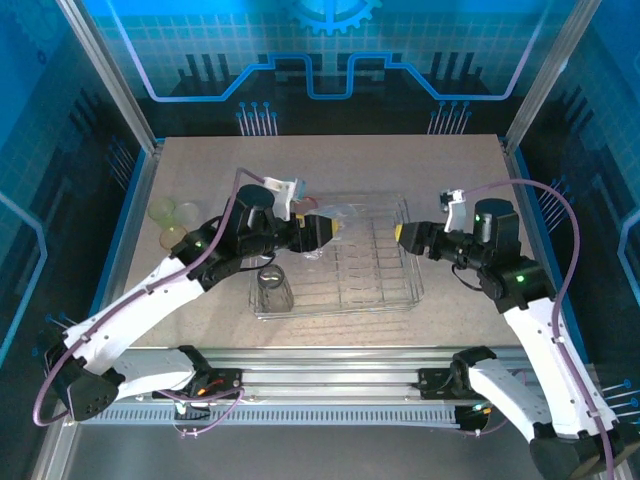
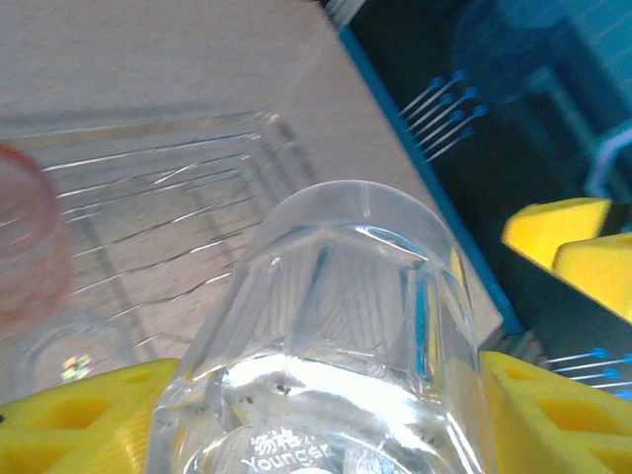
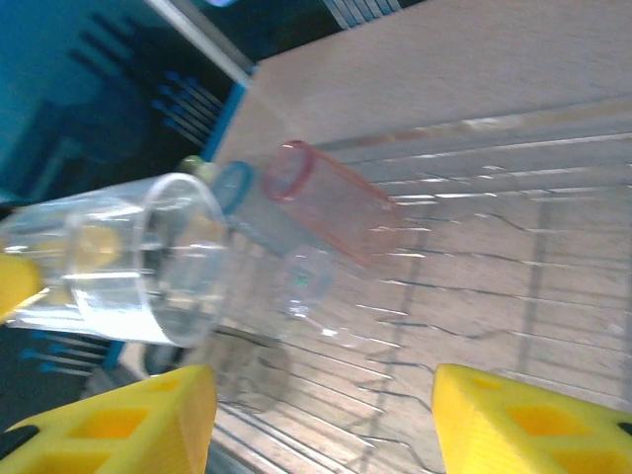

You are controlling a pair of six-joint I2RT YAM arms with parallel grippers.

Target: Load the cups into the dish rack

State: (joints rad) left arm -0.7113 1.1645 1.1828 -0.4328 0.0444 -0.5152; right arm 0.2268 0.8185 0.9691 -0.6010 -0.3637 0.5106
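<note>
- Setting: a robotics laboratory test cell (walled on three sides).
- Enclosure: aluminium frame posts [image 1: 108, 75] carrying blue circuit-pattern panels [image 1: 420, 50] with a gear emblem [image 1: 335, 12].
- Fixture: left arm [image 1: 150, 300] and right arm [image 1: 540, 320], white and black, bolted to a slotted rail [image 1: 330, 365] at the near edge of the worktop [image 1: 450, 160].

bright blue-tinted light, wrist views blurred

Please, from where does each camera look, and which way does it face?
Top external: above and behind the bases, looking down on the table; left arm and right arm show.
Left wrist: on the left arm, looking rightward over the dish rack; the left gripper holds the clear cup.
Right wrist: on the right arm, looking leftward over the rack; the open right gripper shows.
Both wrist views share the clear cup and pink cup.
</note>
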